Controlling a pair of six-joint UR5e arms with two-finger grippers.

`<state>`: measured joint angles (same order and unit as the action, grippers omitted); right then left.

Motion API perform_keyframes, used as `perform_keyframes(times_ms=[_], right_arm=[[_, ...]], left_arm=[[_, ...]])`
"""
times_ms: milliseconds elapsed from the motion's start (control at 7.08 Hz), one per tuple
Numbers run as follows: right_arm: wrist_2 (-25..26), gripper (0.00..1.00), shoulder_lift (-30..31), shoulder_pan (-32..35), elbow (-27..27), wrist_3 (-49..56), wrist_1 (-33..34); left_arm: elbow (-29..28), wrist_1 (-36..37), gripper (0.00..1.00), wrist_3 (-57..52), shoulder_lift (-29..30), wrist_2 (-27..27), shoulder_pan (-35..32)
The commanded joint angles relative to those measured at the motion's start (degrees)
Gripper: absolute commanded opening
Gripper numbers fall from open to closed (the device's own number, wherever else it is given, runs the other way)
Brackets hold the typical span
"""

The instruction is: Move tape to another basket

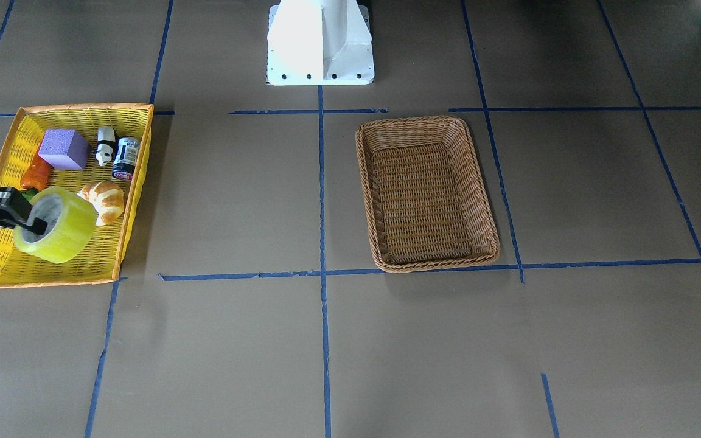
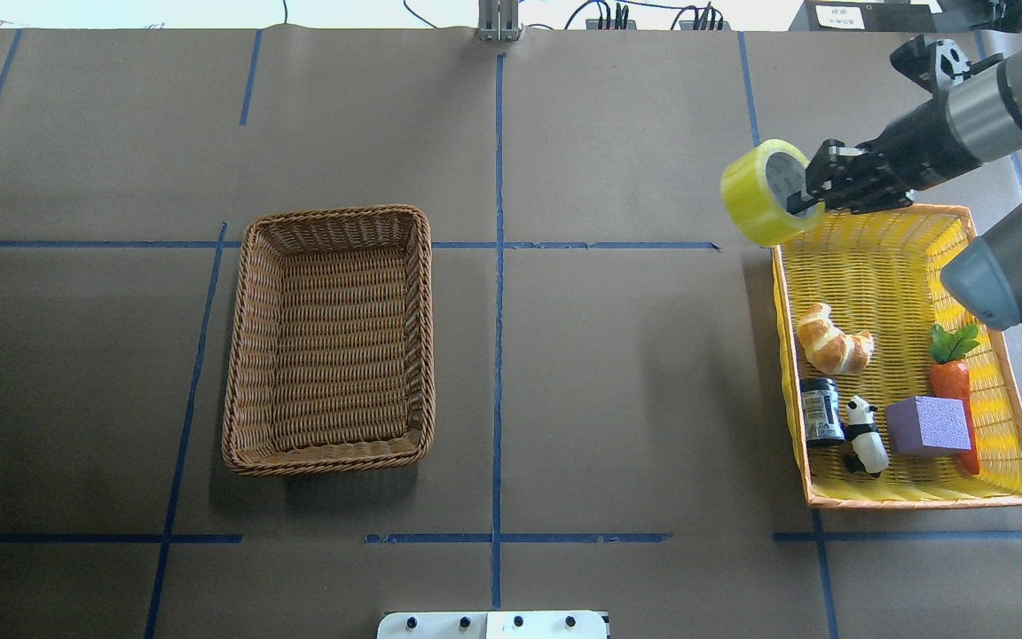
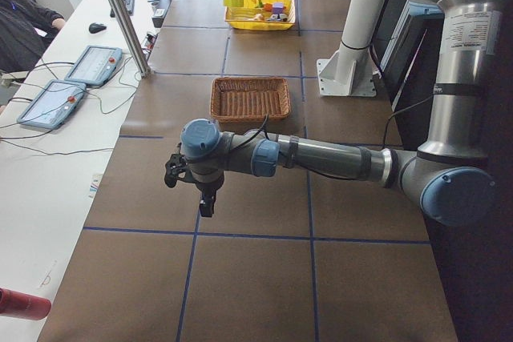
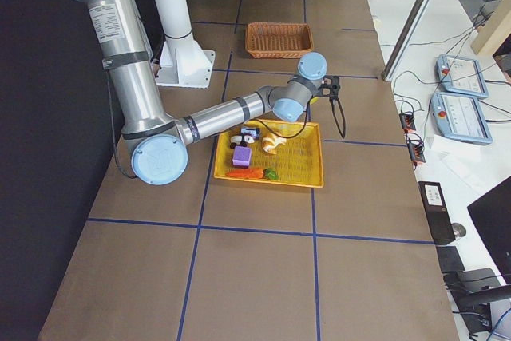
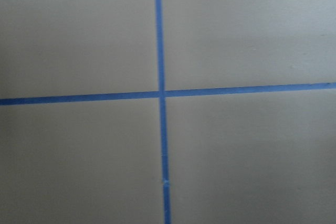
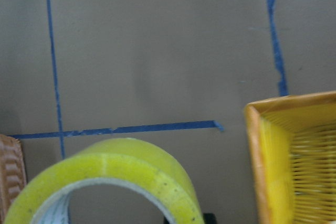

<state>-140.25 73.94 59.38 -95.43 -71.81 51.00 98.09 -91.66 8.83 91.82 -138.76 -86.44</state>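
The tape [image 2: 761, 206], a wide yellow roll with a pale core, hangs in my right gripper [image 2: 802, 206] over the far corner of the yellow basket [image 2: 919, 501]. The gripper is shut on the roll's wall, with one finger inside the core. In the front-facing view the tape [image 1: 58, 228] and the right gripper [image 1: 37, 226] sit above the yellow basket [image 1: 86, 108]. The right wrist view shows the tape [image 6: 121, 163] close up. The brown wicker basket [image 2: 334, 213] stands empty on the other half of the table [image 1: 414, 120]. My left gripper [image 3: 207, 198] shows only in the exterior left view, so I cannot tell whether it is open or shut.
The yellow basket holds a croissant [image 2: 833, 342], a dark can [image 2: 821, 410], a toy panda [image 2: 864, 435], a purple block [image 2: 926, 426] and a carrot [image 2: 953, 382]. The white robot base [image 1: 320, 42] stands at the table's edge. The left arm reaches out over the table, away from both baskets.
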Motion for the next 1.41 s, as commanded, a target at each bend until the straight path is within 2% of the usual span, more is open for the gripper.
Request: perform_keyframes(times_ms=[0, 424, 565, 706, 847, 989, 1130, 1271], right_arm=[[4.9, 0.00, -2.7, -6.0, -3.2, -12.9, -3.1], [7.6, 0.00, -2.7, -8.7, -8.2, -19.0, -3.2], [8.0, 0.00, -2.7, -9.3, -9.6, -21.4, -3.6], [10.7, 0.00, -2.7, -11.0, -10.2, -24.7, -7.4], [15.6, 0.00, -2.7, -14.0, -10.1, -30.5, -13.2], [19.3, 0.00, -2.6, -16.8, -10.0, -32.9, -17.8], [21.3, 0.01, -2.6, -18.3, -10.5, -35.3, -20.0], [23.4, 0.01, -2.5, -19.4, -10.3, -38.6, -25.5]], left_arm=[[2.9, -9.7, 1.00, 20.5, 0.0, -3.9, 6.7], [2.8, -36.4, 1.00, 56.2, 0.0, -3.4, 18.6], [2.9, -42.9, 1.00, 66.2, 1.3, -3.4, 21.2], [2.9, -47.5, 1.00, 74.9, 3.9, -3.3, 22.8], [2.9, -51.5, 1.00, 83.0, 6.0, -3.2, 24.1], [3.0, -56.8, 1.00, 89.6, 6.4, -1.5, 24.9], [2.9, -65.6, 1.00, 99.2, 6.5, 4.7, 28.1], [2.9, -73.1, 1.00, 108.1, 6.7, 10.9, 31.3]])
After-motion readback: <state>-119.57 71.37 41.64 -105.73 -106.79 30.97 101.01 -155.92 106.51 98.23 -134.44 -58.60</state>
